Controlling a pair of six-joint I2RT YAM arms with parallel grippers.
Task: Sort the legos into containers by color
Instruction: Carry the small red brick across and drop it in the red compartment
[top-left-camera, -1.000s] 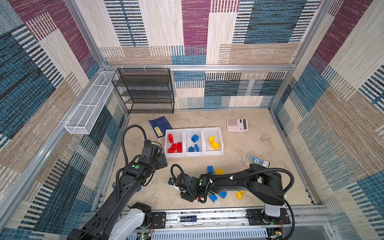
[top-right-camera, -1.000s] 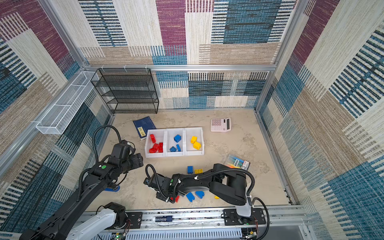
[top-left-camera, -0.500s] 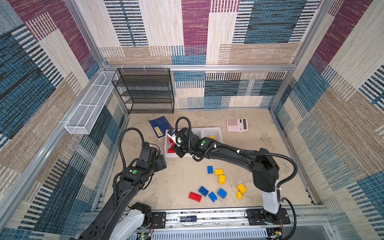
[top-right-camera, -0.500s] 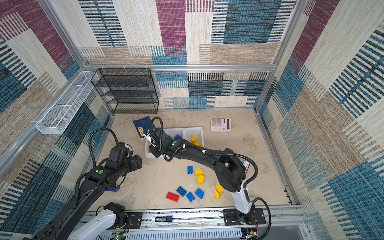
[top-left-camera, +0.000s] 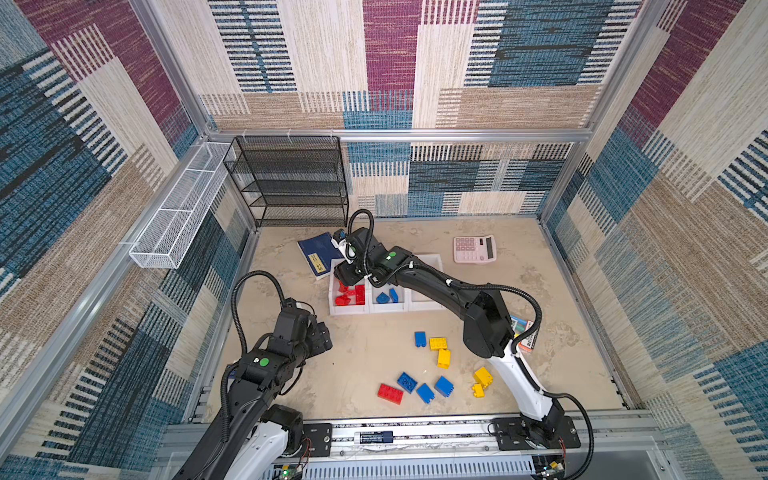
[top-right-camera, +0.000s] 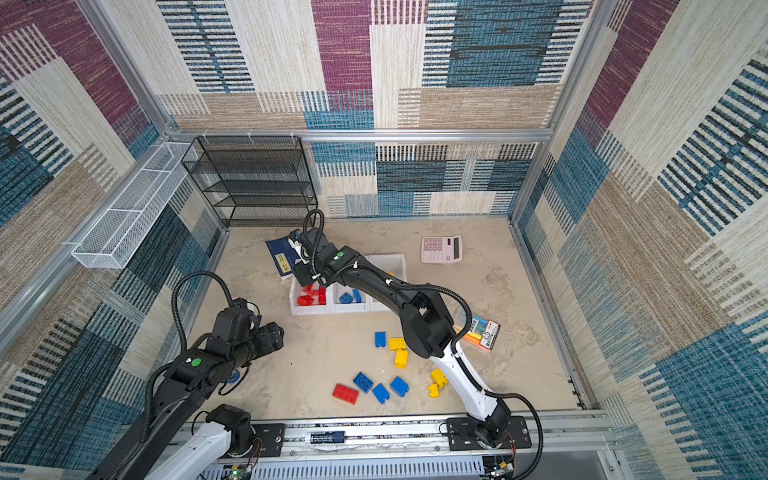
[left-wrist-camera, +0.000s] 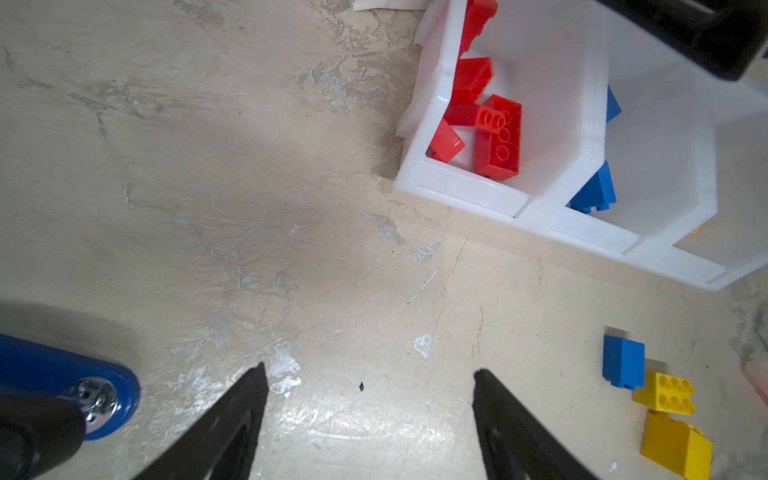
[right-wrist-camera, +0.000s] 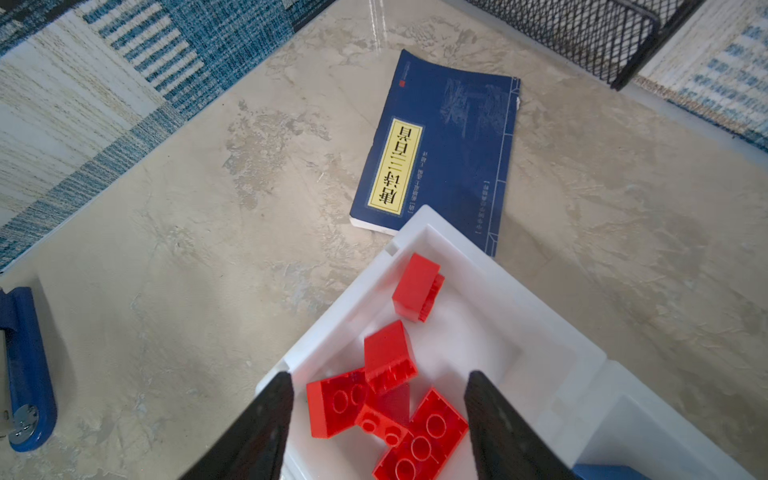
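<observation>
My right gripper (right-wrist-camera: 380, 376) hangs apart and empty over the red bin (right-wrist-camera: 349, 301). The left gripper (left-wrist-camera: 369, 370) hangs apart above bare table (left-wrist-camera: 249, 208). Loose legos (top-left-camera: 424, 392) lie near me. They look light, stiff and slick, so I'd pinch their flat sides.

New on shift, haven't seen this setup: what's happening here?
The robot is sorting legos by colour into white bins. The right gripper hangs open above the bin holding red legos; the left gripper hovers open over bare table. Blue bricks, yellow bricks and one red brick lie loose on the table.
</observation>
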